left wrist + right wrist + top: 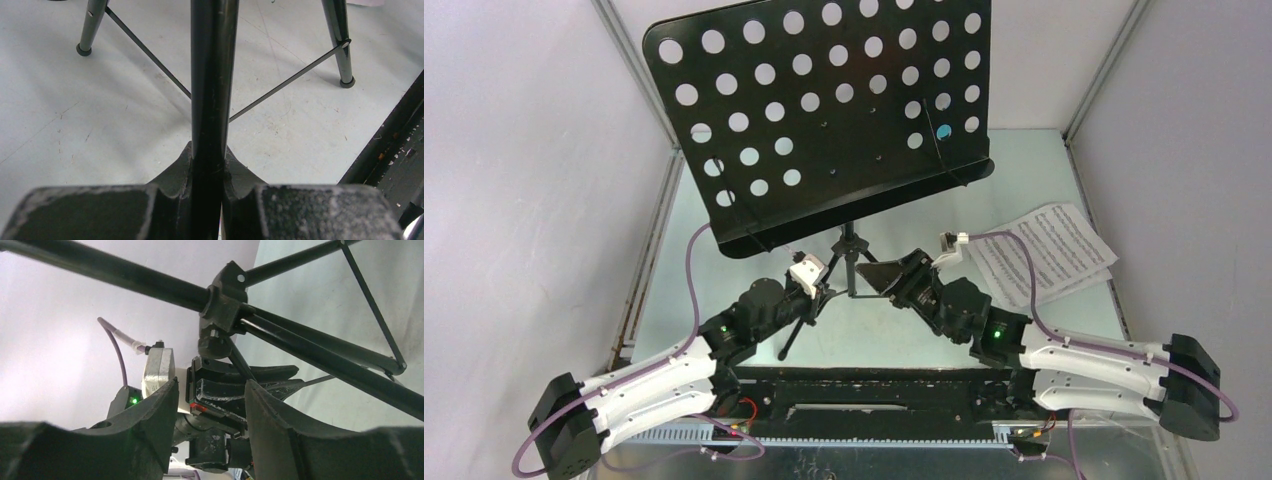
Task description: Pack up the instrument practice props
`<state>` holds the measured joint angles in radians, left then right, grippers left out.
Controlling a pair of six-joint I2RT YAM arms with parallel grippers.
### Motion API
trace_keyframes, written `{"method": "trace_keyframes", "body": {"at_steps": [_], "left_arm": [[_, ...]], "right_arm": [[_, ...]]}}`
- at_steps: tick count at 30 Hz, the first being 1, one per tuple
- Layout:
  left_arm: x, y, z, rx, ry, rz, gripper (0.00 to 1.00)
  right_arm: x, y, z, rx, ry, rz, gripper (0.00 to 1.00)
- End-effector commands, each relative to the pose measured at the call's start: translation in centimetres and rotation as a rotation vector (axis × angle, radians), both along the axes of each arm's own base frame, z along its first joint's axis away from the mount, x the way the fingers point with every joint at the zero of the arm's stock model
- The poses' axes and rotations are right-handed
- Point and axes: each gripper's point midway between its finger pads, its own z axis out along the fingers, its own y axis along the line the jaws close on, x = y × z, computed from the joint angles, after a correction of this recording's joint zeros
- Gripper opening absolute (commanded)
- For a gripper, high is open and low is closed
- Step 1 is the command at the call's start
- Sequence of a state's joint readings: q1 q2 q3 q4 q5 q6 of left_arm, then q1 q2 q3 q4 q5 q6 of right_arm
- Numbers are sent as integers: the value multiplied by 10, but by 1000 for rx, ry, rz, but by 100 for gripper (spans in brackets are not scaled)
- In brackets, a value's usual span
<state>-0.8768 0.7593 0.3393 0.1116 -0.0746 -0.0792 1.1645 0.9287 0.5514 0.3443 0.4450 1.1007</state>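
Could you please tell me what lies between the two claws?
The black tripod post of the music rack stands between the left claw and right claw, clearest in the top view.

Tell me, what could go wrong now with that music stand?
The left gripper is shut on one tripod tube, under a big tilted perforated desk: a pull might tip the stand. The open right gripper sits close to the tripod hub and could knock it. A falling stand might sweep the loose sheet music aside.
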Motion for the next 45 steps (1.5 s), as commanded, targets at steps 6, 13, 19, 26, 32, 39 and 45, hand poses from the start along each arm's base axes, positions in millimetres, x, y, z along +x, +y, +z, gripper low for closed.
{"method": "trace_keyframes", "body": {"at_steps": [6, 13, 19, 26, 32, 39, 45], "left_arm": [[7, -16, 50, -213, -78, 7, 0], [6, -16, 48, -209, -77, 5, 0], [6, -16, 47, -207, -78, 4, 0], [6, -16, 46, -207, -77, 4, 0], [6, -17, 46, -205, -77, 1, 0], [6, -16, 46, -203, -76, 4, 0], [6, -15, 46, -199, -79, 6, 0]], "right_arm": [[19, 12, 30, 128, 44, -22, 58], [28, 17, 26, 115, 43, -34, 52], [33, 23, 23, 86, 40, -26, 41], [34, 33, 23, -12, -11, -2, 23], [33, 36, 18, -296, -141, -21, 14], [29, 45, 13, -670, -364, -5, 14], [26, 38, 17, -996, -637, -20, 12]]}}
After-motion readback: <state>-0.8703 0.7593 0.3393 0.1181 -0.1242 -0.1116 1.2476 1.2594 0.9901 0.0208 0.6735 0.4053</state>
